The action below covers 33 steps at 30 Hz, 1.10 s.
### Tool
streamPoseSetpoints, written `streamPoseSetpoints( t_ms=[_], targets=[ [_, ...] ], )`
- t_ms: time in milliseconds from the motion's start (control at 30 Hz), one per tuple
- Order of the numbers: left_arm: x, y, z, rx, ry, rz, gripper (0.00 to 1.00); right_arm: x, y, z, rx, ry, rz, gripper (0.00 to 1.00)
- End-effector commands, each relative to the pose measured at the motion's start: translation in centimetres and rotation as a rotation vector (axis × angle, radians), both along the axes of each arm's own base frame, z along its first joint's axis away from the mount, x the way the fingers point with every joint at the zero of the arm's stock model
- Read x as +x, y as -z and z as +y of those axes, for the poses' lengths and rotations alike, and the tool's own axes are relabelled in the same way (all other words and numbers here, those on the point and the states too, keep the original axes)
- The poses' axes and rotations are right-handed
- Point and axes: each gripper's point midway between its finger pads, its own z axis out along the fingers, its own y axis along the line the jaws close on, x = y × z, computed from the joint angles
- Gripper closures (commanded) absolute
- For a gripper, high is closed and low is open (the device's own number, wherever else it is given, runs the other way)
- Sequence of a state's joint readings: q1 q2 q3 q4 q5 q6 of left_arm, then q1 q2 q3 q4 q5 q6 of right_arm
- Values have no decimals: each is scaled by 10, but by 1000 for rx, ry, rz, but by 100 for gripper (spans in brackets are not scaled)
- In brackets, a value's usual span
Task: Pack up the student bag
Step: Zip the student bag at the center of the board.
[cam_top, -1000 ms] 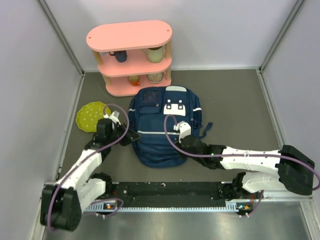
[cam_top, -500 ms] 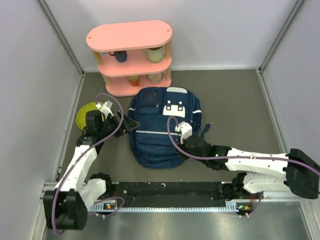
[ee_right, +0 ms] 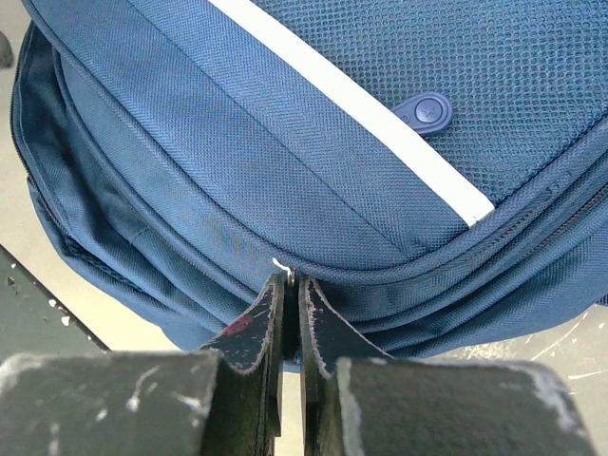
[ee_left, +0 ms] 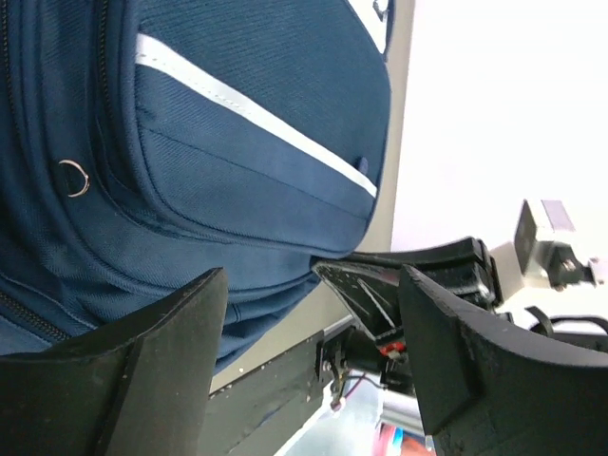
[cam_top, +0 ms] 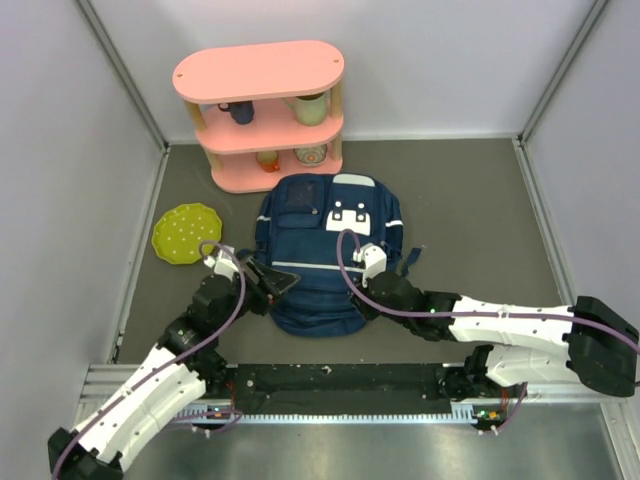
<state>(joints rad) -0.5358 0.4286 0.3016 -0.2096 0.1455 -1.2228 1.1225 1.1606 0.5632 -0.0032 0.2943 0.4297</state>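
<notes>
Grey desk [cam_top: 470, 200], loaded.
The student bag [cam_top: 325, 250] is laid flat mid-desk; a green plate [cam_top: 185, 233] is set to its left, a pink shelf [cam_top: 262, 110] behind it.

Matt cloth, matt plastic – hardly a shine anywhere

The student bag [cam_top: 330, 250] is navy woven cloth – ribbed twill on its pockets, a finer mesh-like weave higher up – with a smooth white stripe [ee_right: 351, 104], a rubbery-looking tab [ee_right: 425, 111] and a small bright metal ring [ee_left: 73, 178]. The right gripper [ee_right: 290, 285] has black matt fingers [ee_right: 252, 332], scuffed and scratched; the left gripper [ee_left: 313, 280] looks grainy black plastic. The table [cam_top: 470, 200] is dull and matt; the pink shelf [cam_top: 260, 70] smooth.
</notes>
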Motion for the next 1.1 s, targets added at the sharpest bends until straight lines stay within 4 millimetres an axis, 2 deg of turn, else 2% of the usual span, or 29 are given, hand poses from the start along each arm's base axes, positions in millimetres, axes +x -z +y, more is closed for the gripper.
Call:
streamPoseSetpoints(
  t_ms=[0,67,100,233,400,433,500,533,567,667,833,867,900,933,967,1067],
  targets=[
    [25,-2,-4,-24,-151,38,24,12,-18,6,75,47,-32,100],
    [28,-11,-16,-42,-132,21,24,12,-21,7,83,44,-35,100],
    [31,-6,-20,-31,-133,35,24,12,-22,7,85,42,-37,100],
    [39,-10,-36,-91,-165,18,25,11,-24,8,97,38,-34,100],
    [54,-11,-39,-122,-242,-8,28,8,-24,8,100,24,-31,100],
    [56,-17,-40,-144,-251,-25,30,7,-22,7,96,19,-30,100],
    [61,-15,-39,-121,-268,-31,50,6,-21,5,94,17,-30,100],
    [63,-16,-39,-95,-267,-35,68,5,-19,3,90,15,-32,100],
    [64,-13,-39,-73,-265,-34,100,5,-19,2,90,18,-36,100],
    [64,-2,-33,-1,-280,-18,100,10,-14,-9,60,52,-56,100],
    [57,9,-9,108,-279,-28,100,28,1,-41,-23,163,-47,100],
    [54,6,-5,114,-266,-42,100,31,1,-44,-20,175,-50,100],
    [56,13,6,152,-273,-39,100,37,1,-49,-25,191,-57,100],
    [50,14,1,145,-210,-40,100,39,0,-50,-29,194,-64,100],
    [53,17,11,152,-220,-35,100,43,0,-54,-39,204,-73,100],
    [45,27,13,141,-151,-25,100,56,-2,-68,-73,230,-102,100]
  ],
)
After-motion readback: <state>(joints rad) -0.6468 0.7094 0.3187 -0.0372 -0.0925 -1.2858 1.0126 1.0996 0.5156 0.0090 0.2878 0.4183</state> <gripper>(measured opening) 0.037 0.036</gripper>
